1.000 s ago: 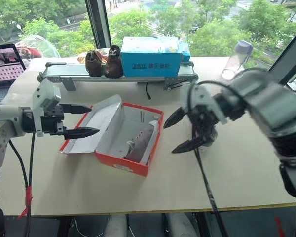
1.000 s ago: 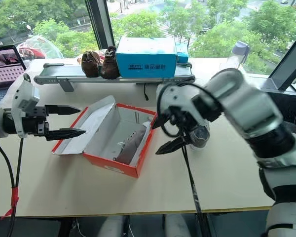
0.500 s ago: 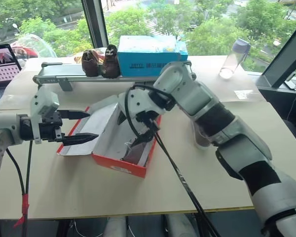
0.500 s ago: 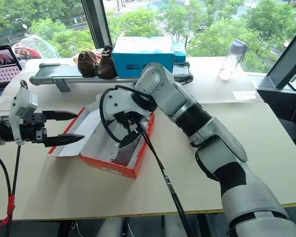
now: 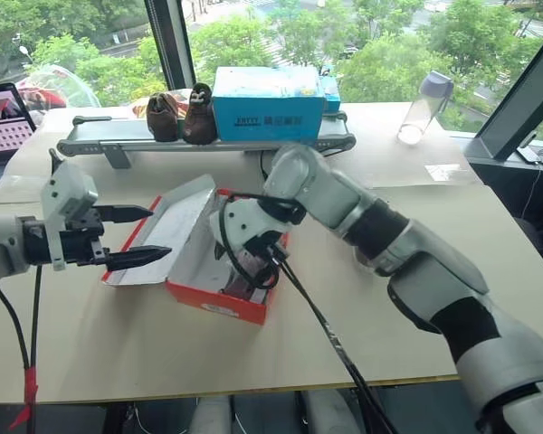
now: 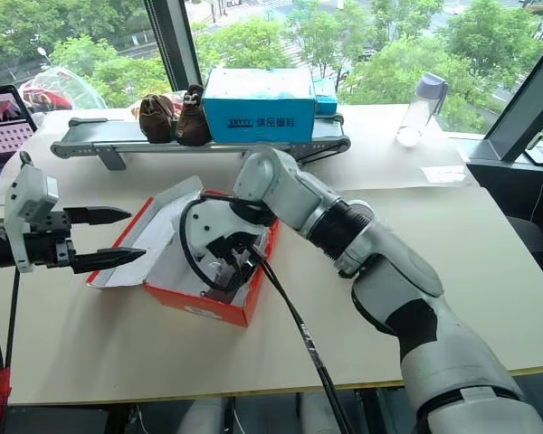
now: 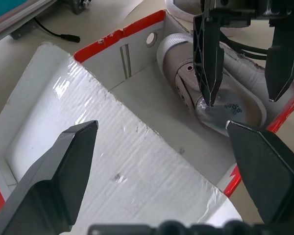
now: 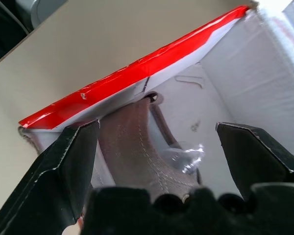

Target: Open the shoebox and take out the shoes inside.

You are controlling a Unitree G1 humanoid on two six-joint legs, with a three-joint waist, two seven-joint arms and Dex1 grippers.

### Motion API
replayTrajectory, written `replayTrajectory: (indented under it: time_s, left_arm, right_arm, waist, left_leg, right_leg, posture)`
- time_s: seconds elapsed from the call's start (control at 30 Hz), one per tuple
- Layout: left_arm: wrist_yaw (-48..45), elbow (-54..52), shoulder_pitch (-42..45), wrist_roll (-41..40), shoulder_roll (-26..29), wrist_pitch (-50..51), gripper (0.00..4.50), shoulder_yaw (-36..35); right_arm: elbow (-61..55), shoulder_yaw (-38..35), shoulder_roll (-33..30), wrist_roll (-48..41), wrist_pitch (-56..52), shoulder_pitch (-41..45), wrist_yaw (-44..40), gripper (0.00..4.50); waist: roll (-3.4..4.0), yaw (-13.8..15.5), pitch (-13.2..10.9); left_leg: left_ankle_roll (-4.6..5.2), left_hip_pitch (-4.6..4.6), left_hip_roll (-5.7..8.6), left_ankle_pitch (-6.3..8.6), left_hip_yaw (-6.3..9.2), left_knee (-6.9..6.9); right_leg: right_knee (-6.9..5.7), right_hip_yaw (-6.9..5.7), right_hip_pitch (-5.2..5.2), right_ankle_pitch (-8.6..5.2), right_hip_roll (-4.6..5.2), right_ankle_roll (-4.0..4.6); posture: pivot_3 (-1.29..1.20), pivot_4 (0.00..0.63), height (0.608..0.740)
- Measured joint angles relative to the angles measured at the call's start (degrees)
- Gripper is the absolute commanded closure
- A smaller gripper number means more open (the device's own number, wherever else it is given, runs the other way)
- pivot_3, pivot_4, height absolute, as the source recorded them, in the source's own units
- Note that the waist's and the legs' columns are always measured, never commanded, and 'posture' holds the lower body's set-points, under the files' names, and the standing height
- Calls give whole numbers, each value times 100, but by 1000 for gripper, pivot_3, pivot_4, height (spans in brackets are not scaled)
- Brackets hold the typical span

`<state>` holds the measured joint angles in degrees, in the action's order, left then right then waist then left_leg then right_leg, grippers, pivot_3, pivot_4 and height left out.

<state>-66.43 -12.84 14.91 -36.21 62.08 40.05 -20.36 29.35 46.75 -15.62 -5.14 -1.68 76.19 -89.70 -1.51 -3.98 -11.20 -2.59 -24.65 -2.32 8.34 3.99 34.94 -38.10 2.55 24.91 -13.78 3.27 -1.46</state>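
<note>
One shoe inside shoebox [image 5: 213, 305] mid-table, lid laid leftward; shelf [image 5: 118, 136] behind bearing blue box [image 5: 270, 104].

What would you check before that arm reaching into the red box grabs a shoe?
1. Shoebox lid folded back: ok.
2. One shoe lying uncovered inside: ok.
3. Right hand open: ok.
4. Right hand over a shoe: ok, one finger tip just above its insole.
5. Fingers straddling the shoe: cannot tell.
6. Left hand open, over the lid, out of the way: ok.

one shoebox [image 5: 219, 303] – two brown shoes [image 5: 183, 117] – one bottle [image 5: 421, 107]
</note>
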Motion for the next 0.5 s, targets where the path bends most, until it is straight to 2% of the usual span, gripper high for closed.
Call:
replayTrajectory:
  time_s: [0.07,0.17,0.5]
  left_arm:
    - [13,-57,-80,-5,14,8,0,-112]
    - [50,-176,-199,-37,36,26,0,-227]
    - [163,-342,-358,-179,50,130,0,-398]
  right_arm:
    - [50,136,32,0,67,-55,0,20]
    - [91,269,71,20,178,-93,0,692]
    - [383,498,208,61,431,-129,-8,4186]
  waist:
    - [0,2,0]
    - [-1,6,0]
    - [-2,13,1]
  left_leg:
    - [0,-1,0,0,0,1]
    - [0,1,-2,0,0,1]
    - [0,7,-4,0,0,2]
  right_leg:
    - [1,0,0,0,0,0]
    - [-1,-1,0,0,-1,0]
    - [0,-1,-7,-2,-4,-4]
  posture:
    - [0,150,740]
    - [0,150,740]
    - [0,150,740]
